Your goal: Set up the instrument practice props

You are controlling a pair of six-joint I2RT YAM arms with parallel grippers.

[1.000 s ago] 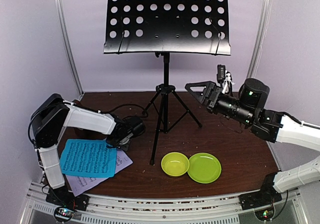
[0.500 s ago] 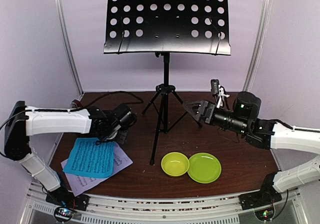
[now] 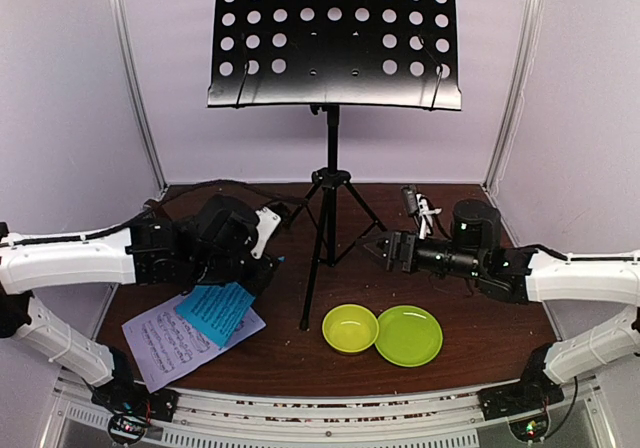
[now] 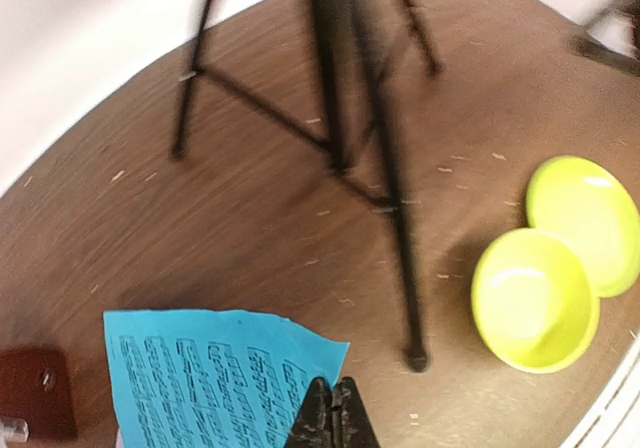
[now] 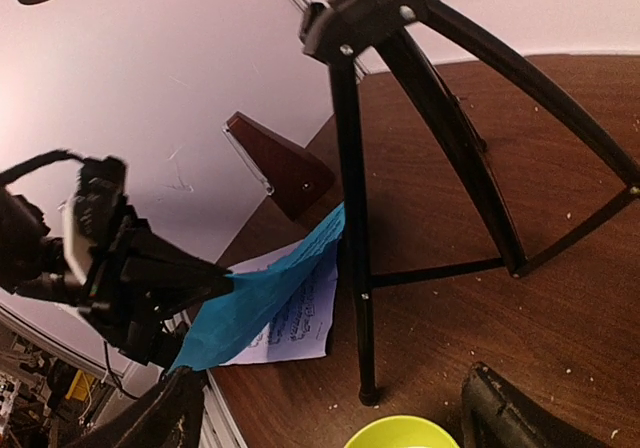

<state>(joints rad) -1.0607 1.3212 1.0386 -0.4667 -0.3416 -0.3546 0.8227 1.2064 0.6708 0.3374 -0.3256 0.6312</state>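
Note:
The black music stand (image 3: 331, 38) stands mid-table on its tripod (image 3: 325, 238), its perforated desk bare. My left gripper (image 3: 262, 276) is shut on one edge of the blue sheet (image 3: 215, 311) and holds it lifted and hanging left of the tripod; the left wrist view shows the closed tips (image 4: 333, 413) pinching the blue sheet (image 4: 200, 378). The lilac-white sheet (image 3: 170, 343) lies flat below it. The brown metronome (image 5: 282, 170) stands behind the sheets. My right gripper (image 3: 381, 250) is open and empty, well above the table right of the tripod.
A yellow-green bowl (image 3: 350, 328) and a green plate (image 3: 410, 335) sit side by side at the front, right of the tripod's near leg (image 4: 400, 228). Pale walls close the table in at the back and sides.
My left arm has swung right and lifted the blue sheet off the lilac-white one toward the tripod. My right arm has dropped lower.

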